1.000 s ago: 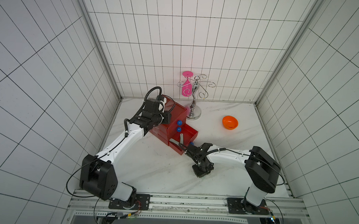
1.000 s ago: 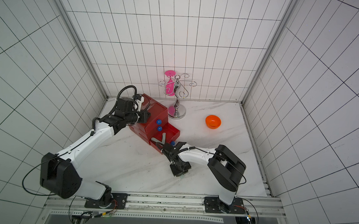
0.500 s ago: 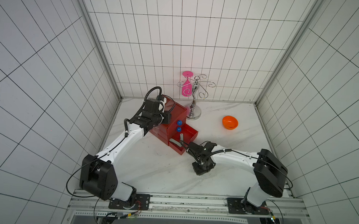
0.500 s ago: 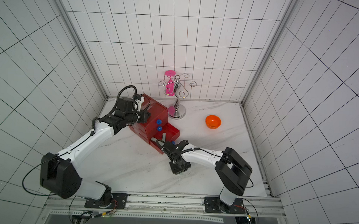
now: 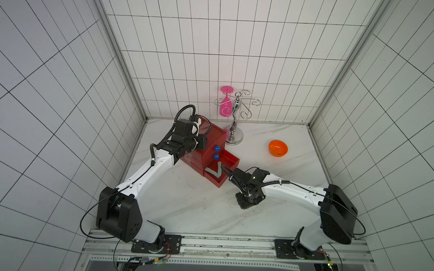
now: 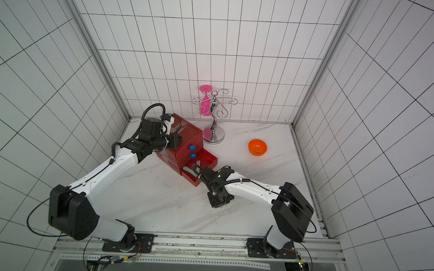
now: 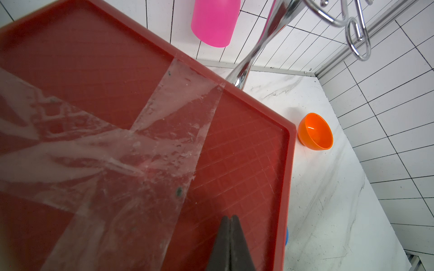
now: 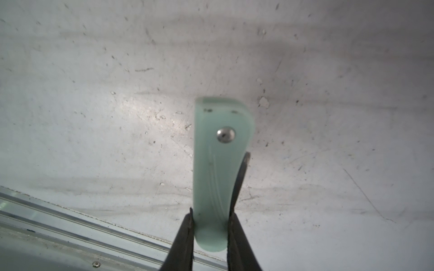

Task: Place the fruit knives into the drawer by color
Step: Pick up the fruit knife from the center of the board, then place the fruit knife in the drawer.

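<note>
The drawer (image 5: 212, 134) is a red chest at the back left, with two blue knobs (image 5: 216, 148) showing. Its bottom drawer (image 5: 231, 162) is pulled out, and grey-olive fruit knives (image 5: 213, 171) lie in it. My left gripper (image 7: 229, 218) is shut and empty over the chest's taped top (image 7: 94, 70), near its front edge. In front of the open drawer, my right gripper (image 8: 211, 215) points down at the table and is shut on a mint green fruit knife (image 8: 218, 164). In both top views the gripper body (image 5: 247, 202) hides that knife.
An orange bowl (image 5: 277, 148) stands at the back right. A silver hook stand (image 5: 233, 131) with a hanging pink glass (image 5: 224, 108) stands just behind the chest. The metal rail (image 5: 206, 238) runs along the table's front edge.
My right arm's elbow has swung out to the right and its wrist has turned, while the gripper stays at about the same spot. The left arm has not moved.
</note>
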You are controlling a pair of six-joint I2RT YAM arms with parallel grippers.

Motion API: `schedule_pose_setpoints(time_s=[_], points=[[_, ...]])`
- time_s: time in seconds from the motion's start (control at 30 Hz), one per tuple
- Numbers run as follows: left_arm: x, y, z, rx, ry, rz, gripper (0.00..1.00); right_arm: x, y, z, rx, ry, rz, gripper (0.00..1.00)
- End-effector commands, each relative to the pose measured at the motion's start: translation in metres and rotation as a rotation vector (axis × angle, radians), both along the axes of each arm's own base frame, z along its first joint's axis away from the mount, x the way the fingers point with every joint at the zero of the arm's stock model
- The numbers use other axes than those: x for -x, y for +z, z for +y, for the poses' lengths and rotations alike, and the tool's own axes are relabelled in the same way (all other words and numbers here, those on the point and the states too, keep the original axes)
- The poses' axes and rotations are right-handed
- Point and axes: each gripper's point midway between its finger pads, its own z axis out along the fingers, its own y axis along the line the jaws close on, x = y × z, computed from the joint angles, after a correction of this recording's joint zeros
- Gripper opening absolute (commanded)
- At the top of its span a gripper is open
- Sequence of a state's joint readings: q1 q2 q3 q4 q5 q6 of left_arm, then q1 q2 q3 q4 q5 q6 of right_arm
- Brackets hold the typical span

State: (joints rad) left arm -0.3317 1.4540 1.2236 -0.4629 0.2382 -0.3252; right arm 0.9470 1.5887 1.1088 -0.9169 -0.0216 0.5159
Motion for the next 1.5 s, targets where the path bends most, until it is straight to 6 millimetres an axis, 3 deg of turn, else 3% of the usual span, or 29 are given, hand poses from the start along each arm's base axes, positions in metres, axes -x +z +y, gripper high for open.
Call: schedule_pose_setpoints(time_s=[0.0,0.33,0.73,1.0,1.47], points=[[0.051,-0.104,0.039,-0.191,0.067,0.391,0.0,-0.03,0.041,0.019,-0.068,-0.002,-0.087,0.15],[0.051,-0.104,0.039,-0.19,0.066,0.391,0.0,-0.069,0.07,0.04,-0.149,-0.012,-0.139,0.15],[0.051,-0.104,0.039,-0.19,0.065,0.389,0.0,-0.121,0.089,0.069,-0.253,-0.061,-0.2,0.15],[0.05,-0.103,0.039,-0.19,0.065,0.387,0.0,-0.149,0.093,0.076,-0.349,-0.152,-0.239,0.16],[0.05,-0.105,0.039,-0.19,0.066,0.393,0.0,-0.178,0.083,0.09,-0.423,-0.213,-0.241,0.15]])
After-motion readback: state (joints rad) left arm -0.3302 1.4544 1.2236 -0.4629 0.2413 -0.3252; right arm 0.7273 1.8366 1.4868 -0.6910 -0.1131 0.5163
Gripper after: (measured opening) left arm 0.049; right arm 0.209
